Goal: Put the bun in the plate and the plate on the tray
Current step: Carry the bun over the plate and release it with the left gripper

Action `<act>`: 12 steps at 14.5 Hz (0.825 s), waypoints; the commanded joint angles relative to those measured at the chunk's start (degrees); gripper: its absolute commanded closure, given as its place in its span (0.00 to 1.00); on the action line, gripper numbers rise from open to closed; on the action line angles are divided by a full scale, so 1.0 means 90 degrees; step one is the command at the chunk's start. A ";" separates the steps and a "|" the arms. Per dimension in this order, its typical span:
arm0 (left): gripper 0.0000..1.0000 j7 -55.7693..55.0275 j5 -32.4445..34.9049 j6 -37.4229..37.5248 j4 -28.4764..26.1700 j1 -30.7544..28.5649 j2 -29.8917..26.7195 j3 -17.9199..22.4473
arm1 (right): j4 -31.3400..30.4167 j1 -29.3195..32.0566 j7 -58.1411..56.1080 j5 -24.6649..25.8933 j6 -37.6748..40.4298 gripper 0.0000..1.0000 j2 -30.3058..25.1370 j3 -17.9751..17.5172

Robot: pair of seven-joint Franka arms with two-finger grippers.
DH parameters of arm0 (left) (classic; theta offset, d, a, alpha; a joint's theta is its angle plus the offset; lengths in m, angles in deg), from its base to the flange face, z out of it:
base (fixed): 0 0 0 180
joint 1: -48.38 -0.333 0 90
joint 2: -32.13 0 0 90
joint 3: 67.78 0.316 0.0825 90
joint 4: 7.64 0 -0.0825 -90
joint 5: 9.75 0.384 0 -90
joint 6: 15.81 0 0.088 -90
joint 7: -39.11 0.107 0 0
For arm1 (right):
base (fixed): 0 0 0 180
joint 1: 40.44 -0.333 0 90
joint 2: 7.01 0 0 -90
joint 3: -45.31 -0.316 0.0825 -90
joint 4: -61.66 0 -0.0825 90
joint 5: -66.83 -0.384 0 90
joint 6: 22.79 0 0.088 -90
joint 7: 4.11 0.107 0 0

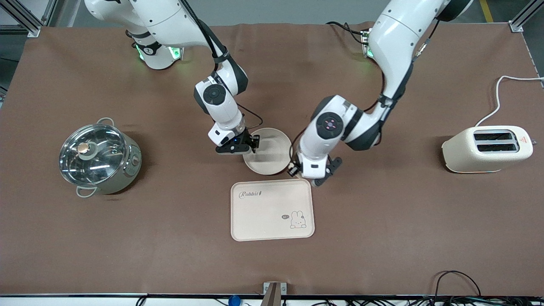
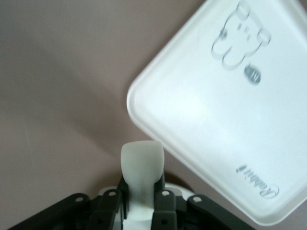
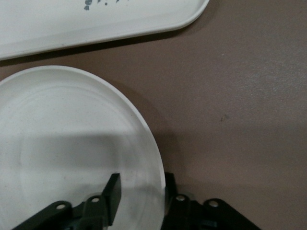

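The bun, a small pale cream lump, sits between the fingers of my left gripper, which is shut on it. That gripper hangs beside the corner of the tray nearest the left arm's end. The tray also shows in the left wrist view. In the front view the hand hides the bun. The round plate lies just farther from the front camera than the tray. My right gripper is closing on the plate's rim, one finger inside and one outside.
A steel pot with a glass lid stands toward the right arm's end. A cream toaster with a white cable stands toward the left arm's end. A brown cloth covers the table.
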 commanded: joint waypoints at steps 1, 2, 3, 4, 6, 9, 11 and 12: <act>0.74 -0.0626 -0.0014 0.0104 0.0188 0.0283 0.0171 0.0021 | -0.0104 -0.0004 -0.0058 0.0010 -0.0095 0.99 -0.0052 0.0018; 0.73 -0.0801 -0.0014 0.0075 0.0188 0.0362 0.0200 0.0021 | -0.0104 0.0005 -0.0058 0.0010 -0.0095 0.99 -0.0052 0.0028; 0.72 -0.1016 -0.0014 0.0045 0.0188 0.0508 0.0268 0.0021 | -0.0104 0.0005 -0.0058 0.0010 -0.0095 0.99 -0.0052 0.0028; 0.68 -0.1173 -0.0004 0.0045 0.0179 0.0645 0.0307 0.0030 | -0.0094 0.0005 -0.0068 0.0010 -0.0095 0.99 -0.0052 0.0028; 0.53 -0.1233 -0.0004 0.0045 0.0179 0.0724 0.0308 0.0030 | -0.0104 0.0005 -0.0068 0.0010 -0.0095 0.99 -0.0052 0.0028; 0.00 -0.1437 0.0025 0.0045 0.0179 0.0734 0.0240 0.0030 | -0.0104 0.0054 -0.0146 0.0010 -0.0095 0.99 -0.0052 0.0028; 0.00 -0.1477 0.0074 0.0084 0.0247 0.0734 0.0152 0.0030 | -0.0104 0.0103 -0.0176 0.0010 -0.0095 1.00 -0.0052 0.0028; 0.00 -0.1458 0.0084 0.0210 0.0276 0.0676 -0.0003 0.0030 | -0.0094 0.0113 -0.0176 0.0010 -0.0066 1.00 -0.0062 0.0028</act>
